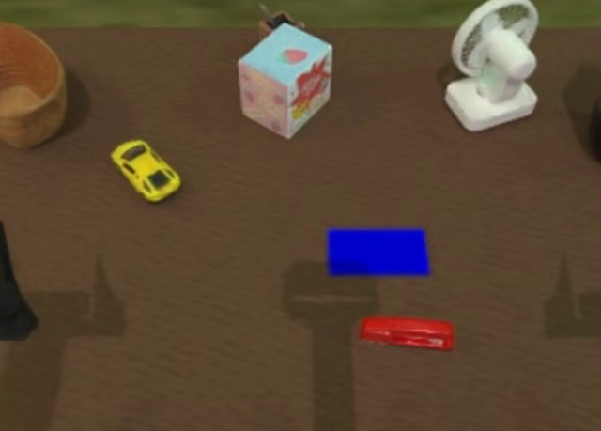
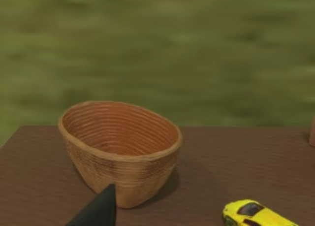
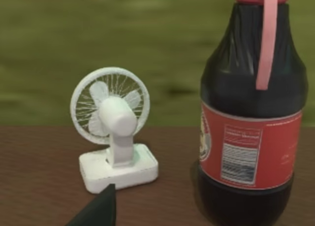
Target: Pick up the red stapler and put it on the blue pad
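A: Where does the glossy red elongated stapler lie?

B: It lies flat on the brown wooden table, right of centre and toward the near edge, long axis running left to right. The flat bright blue rectangular pad lies just beyond it, near but not touching.

A: State of the arms?

B: The left arm shows only as a dark shape at the table's left edge in the top view. The right arm is not seen there. Each wrist view shows a single dark fingertip (a small wedge at the frame edge), so how far either pair of jaws stands apart cannot be told; nothing is seen held.

A: Other items?

B: A woven tan basket stands far left, a small yellow toy car near it. A pastel strawberry-printed cube box stands at the far centre, a white desk fan far right. The right wrist view also shows a dark cola bottle with a red label, beside the fan.
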